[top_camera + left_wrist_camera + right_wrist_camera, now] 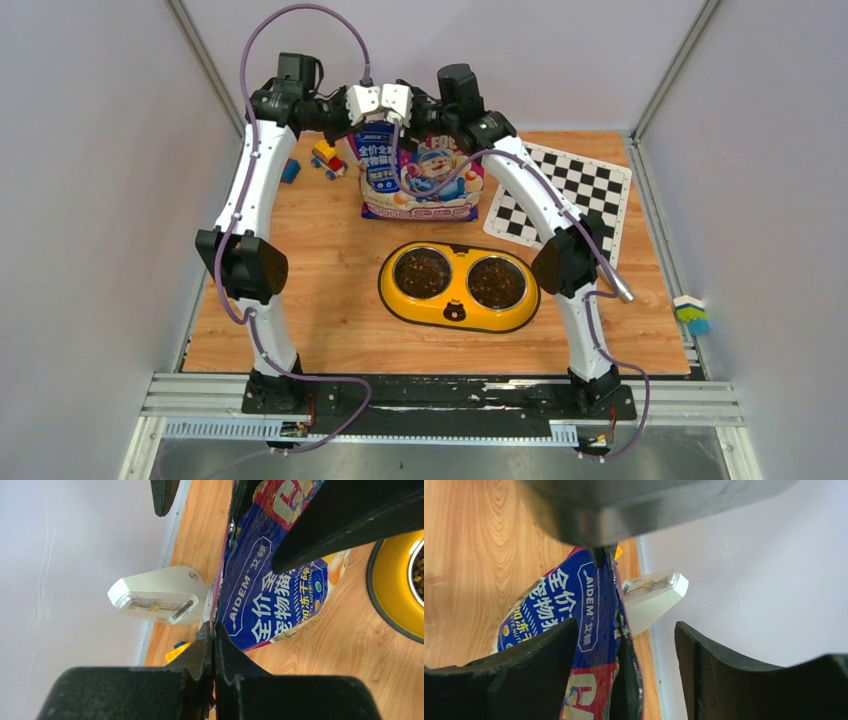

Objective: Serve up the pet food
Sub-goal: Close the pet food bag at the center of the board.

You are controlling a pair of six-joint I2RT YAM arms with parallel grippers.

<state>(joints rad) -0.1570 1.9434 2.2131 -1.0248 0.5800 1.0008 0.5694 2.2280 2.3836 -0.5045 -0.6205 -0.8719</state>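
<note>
At the far end of the table (320, 290), both your arms are meeting over the top of the bag (420, 175), which is standing upright behind the feeder (455, 310).

Left gripper (214, 630): fingers are pressing fully together and pinching the bag's top seam, with no gap showing. You are probably holding it there to keep the bag upright and steady the mouth.

Right gripper (624, 630): fingers are standing wide apart and straddling the same top edge, with the foil running between them. It is not gripping anything yet. It looks like you are lining it up for a second hold just beside the left one, to pull the top open or lift the bag to pour.

Kibble (422, 272) is already sitting in both steel bowls of the feeder. Judging by that, serving is partly or fully done, so this may be a re-grip to close the bag or top up the bowls. I cannot tell which.

Readable text: "AIDEM" is running along the blue panel in both wrist views, with large white Chinese characters including 全价 and 宠物猫. "NUTRITION" is showing in small print in the left wrist view. Big red-and-white letters "CA" are showing at the bottom of the right wrist view, cut off.

Checkerboard (570, 190) and toy blocks (326, 157) are lying to either side of the bag, apart from it.
</note>
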